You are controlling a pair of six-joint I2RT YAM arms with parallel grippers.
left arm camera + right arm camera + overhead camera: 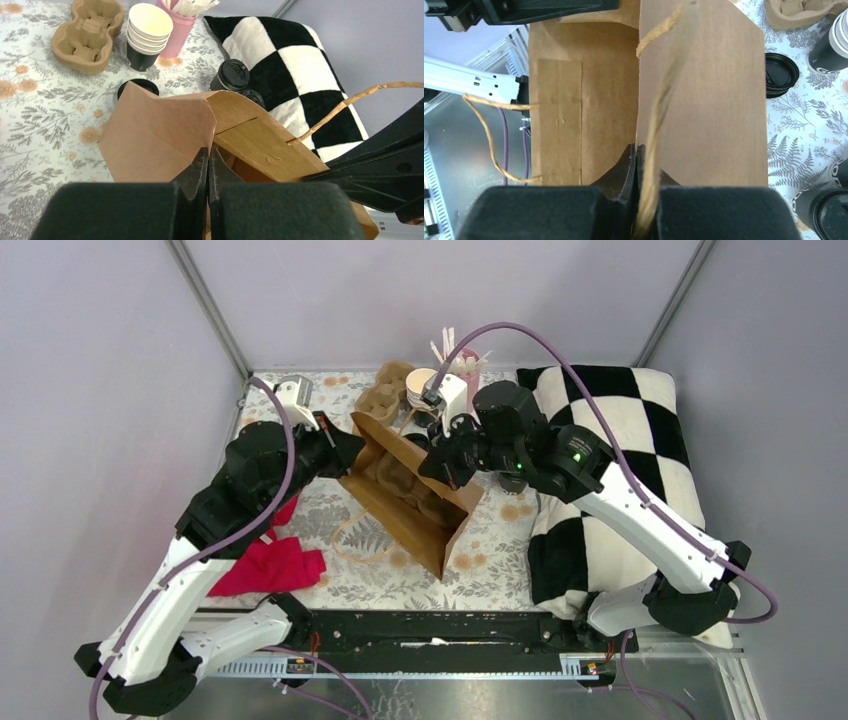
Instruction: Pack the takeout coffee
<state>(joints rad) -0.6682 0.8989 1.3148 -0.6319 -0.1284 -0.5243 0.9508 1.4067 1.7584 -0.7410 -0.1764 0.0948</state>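
A brown paper bag [455, 530] is held open in the air above the middle of the table, and a brown moulded carrier seems to sit inside it. My left gripper [345, 452] is shut on the bag's left rim; the left wrist view shows the paper pinched between its fingers [208, 152]. My right gripper [432, 462] is shut on the opposite rim [635, 150], with the twine handle [664, 100] hanging in front of it. Two lidded black takeout coffees [232, 75] stand on the table just beyond the bag; they also show in the right wrist view [824, 210]. The right arm hides them in the top view.
A stack of lidless cups [147, 35], a pink cup of stir sticks [180, 22], cardboard cup carriers [90, 32] and loose black lids [780, 75] stand behind the bag. A checkered pillow [610, 480] lies at the right. A red cloth [265, 565] lies at the front left.
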